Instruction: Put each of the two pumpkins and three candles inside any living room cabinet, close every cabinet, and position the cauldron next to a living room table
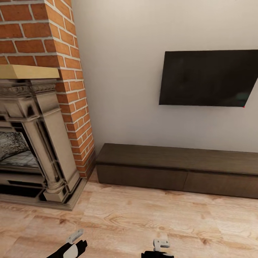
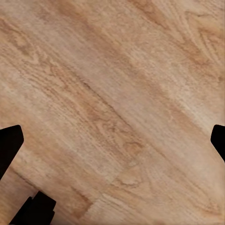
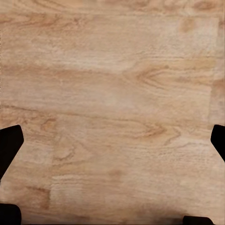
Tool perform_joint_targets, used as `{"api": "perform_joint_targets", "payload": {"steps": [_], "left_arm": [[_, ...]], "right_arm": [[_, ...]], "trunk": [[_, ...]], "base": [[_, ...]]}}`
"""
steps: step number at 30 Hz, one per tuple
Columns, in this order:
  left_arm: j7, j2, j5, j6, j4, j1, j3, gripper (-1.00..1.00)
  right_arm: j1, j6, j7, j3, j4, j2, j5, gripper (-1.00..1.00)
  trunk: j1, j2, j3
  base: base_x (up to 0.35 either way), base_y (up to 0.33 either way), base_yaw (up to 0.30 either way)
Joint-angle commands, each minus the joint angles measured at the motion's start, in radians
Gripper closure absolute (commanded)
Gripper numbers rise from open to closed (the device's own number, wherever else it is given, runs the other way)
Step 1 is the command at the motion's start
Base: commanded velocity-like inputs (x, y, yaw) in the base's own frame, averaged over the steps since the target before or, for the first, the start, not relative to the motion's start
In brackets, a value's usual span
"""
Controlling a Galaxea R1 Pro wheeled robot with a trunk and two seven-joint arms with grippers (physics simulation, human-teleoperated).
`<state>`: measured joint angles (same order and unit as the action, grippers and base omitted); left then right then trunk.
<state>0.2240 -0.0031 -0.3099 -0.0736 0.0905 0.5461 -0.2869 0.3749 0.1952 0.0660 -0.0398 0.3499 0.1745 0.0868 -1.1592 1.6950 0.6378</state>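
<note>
Cabinet (image 1: 172,168), long, low and dark brown, stands shut against the wall under the black television (image 1: 209,78), its left end near the brick fireplace (image 1: 39,118). Wood floor (image 1: 143,218) lies before it. Left gripper (image 2: 112,136) and right gripper (image 3: 112,136) hang over bare floorboards, fingertips (image 2: 8,140) spread wide at the picture's edges, holding nothing.
</note>
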Motion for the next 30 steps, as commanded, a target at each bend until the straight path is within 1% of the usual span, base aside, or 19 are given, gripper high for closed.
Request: {"api": "perform_joint_targets", "payload": {"steps": [1, 6, 10, 15, 23, 30], "left_arm": [[0.0, 0.0, 0.0, 0.0, 0.0, 0.0, 0.0, -1.0], [0.0, 0.0, 0.0, 0.0, 0.0, 0.0, 0.0, -1.0], [0.0, 0.0, 0.0, 0.0, 0.0, 0.0, 0.0, -1.0], [0.0, 0.0, 0.0, 0.0, 0.0, 0.0, 0.001, -1.0], [0.0, 0.0, 0.0, 0.0, 0.0, 0.0, 0.001, -1.0], [-0.002, 0.0, 0.0, 0.0, 0.0, 0.0, 0.0, -1.0]], "right_arm": [[0.0, -0.008, 0.0, 0.0, 0.0, 0.0, 0.0, -1.0], [-0.005, -0.02, 0.0, -0.001, 0.0, 0.0, 0.001, -1.0], [-0.006, -0.02, -0.001, 0.0, 0.001, 0.0, 0.001, -1.0], [-0.006, -0.019, -0.003, 0.0, 0.001, 0.0, 0.001, -1.0], [-0.006, -0.019, -0.002, 0.0, 0.003, 0.0, 0.0, -1.0], [-0.006, -0.02, -0.003, 0.001, 0.003, 0.0, 0.003, -1.0]], "trunk": [[0.0, 0.0, 0.0], [0.0, 0.0, 0.0], [0.0, 0.0, 0.0], [0.0, 0.0, 0.0], [0.0, 0.0, 0.0], [0.0, 0.0, 0.0]], "base": [[0.0, 0.0, -0.064], [0.0, 0.0, -0.137], [0.005, -0.014, -0.033], [0.112, -0.133, -0.005], [0.188, -0.182, -0.001], [0.011, -0.011, -0.009]]}}
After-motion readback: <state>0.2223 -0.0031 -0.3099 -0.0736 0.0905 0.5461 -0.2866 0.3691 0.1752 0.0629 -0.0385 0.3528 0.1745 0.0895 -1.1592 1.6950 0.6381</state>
